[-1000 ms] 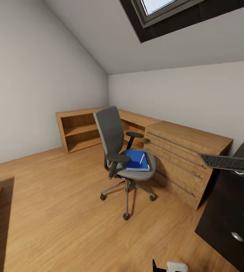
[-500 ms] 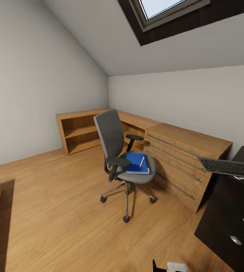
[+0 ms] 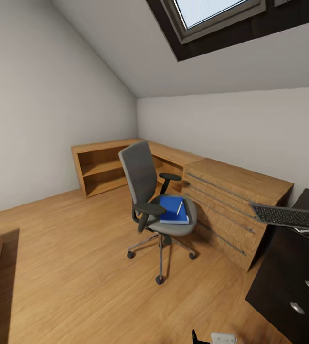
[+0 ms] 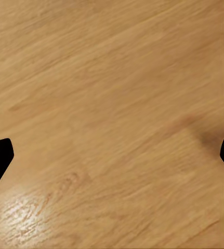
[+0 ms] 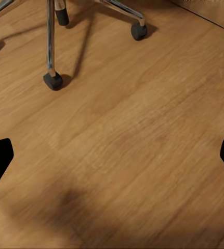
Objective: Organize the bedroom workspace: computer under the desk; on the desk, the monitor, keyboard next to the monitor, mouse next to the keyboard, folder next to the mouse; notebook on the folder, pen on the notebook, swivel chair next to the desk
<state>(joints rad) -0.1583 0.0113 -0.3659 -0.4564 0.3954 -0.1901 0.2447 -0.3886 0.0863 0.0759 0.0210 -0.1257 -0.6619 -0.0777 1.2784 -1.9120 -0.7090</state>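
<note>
Over bare wood floor (image 4: 112, 104), the left gripper (image 4: 112, 155) and right gripper (image 5: 112, 155) both hang spread wide, holding nothing. The swivel chair (image 3: 149, 191) stands near, carrying the blue folder (image 3: 173, 211) with the pen (image 3: 179, 208) on top. I'd roll closer, square up, then lift the folder flat so the pen stays put.

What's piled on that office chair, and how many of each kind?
folder: 1
pen: 1
Total: 2 things on the swivel chair
</note>
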